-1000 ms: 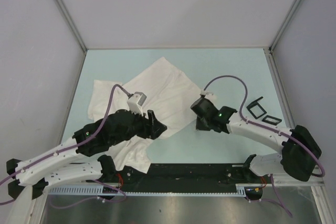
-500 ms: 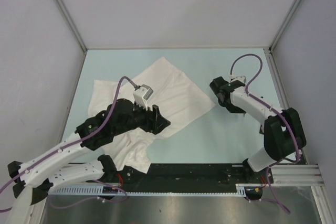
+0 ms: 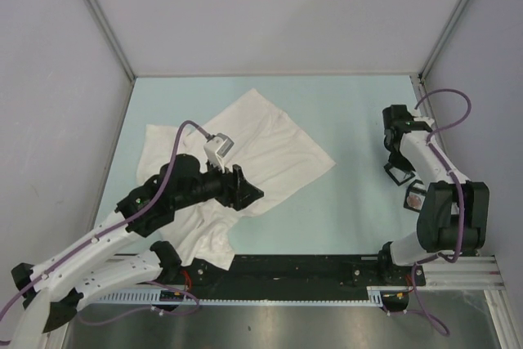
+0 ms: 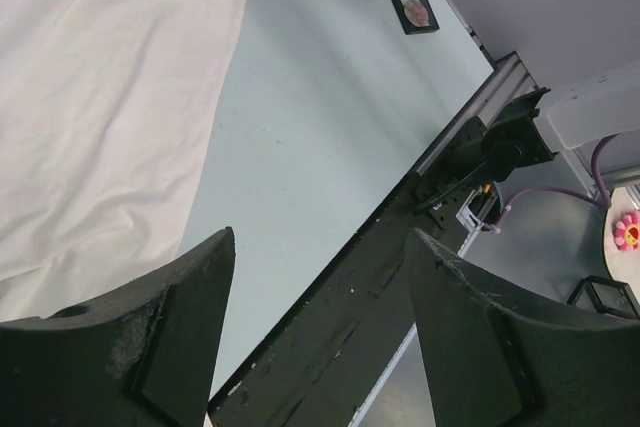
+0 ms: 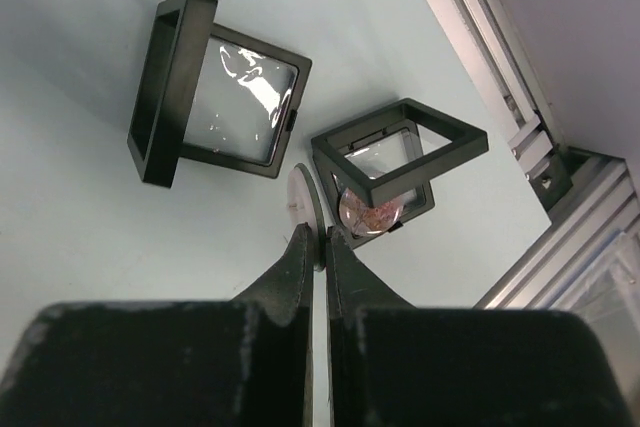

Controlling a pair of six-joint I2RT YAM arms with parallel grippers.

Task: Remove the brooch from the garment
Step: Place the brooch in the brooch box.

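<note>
The white garment lies crumpled on the table's left half; its edge also shows in the left wrist view. My left gripper hovers over the garment's near edge, jaws wide open and empty. My right gripper is at the far right of the table. It is shut on a thin round pale-pink disc with a dark rim, the brooch, held edge-on between the fingertips. The brooch hangs just above two open black display boxes.
One black box lies open with a clear film inside. The other box holds a round pinkish dome. Both show in the top view. The aluminium frame rail runs close on the right.
My right arm has swung from the garment's right edge out to the far right, over the black boxes. My left gripper has shifted only slightly over the garment.
</note>
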